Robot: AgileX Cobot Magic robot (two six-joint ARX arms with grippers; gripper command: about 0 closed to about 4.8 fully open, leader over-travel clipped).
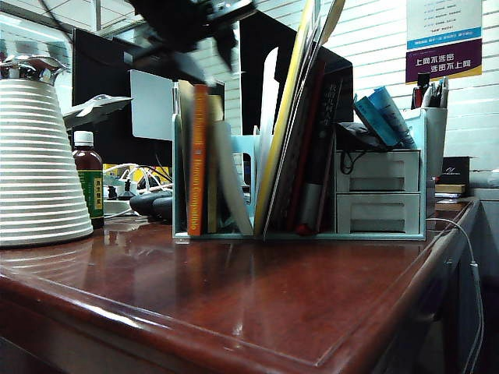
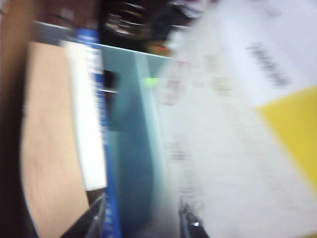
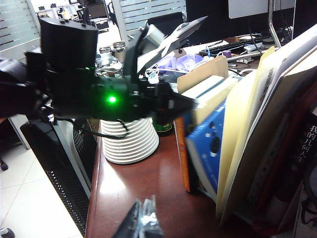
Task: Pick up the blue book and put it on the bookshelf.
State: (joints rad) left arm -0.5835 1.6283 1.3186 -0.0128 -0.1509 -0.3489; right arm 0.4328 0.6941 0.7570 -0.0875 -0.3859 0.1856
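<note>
The left gripper (image 3: 190, 103), whose state I cannot tell, is hovering at the top edge of the blue book (image 3: 205, 144), which is standing in the bookshelf (image 1: 253, 152) mid-frame on the desk (image 1: 257, 296). The right gripper (image 3: 143, 218), clenched, is sitting low in frame

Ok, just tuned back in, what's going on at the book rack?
The left claw is at the top edge of the blue book, which already stands in the bookshelf next to the orange-spined book. Whether it grips the book is unclear. The right claw is shut and hangs over the desk, clear of the shelf.
</note>
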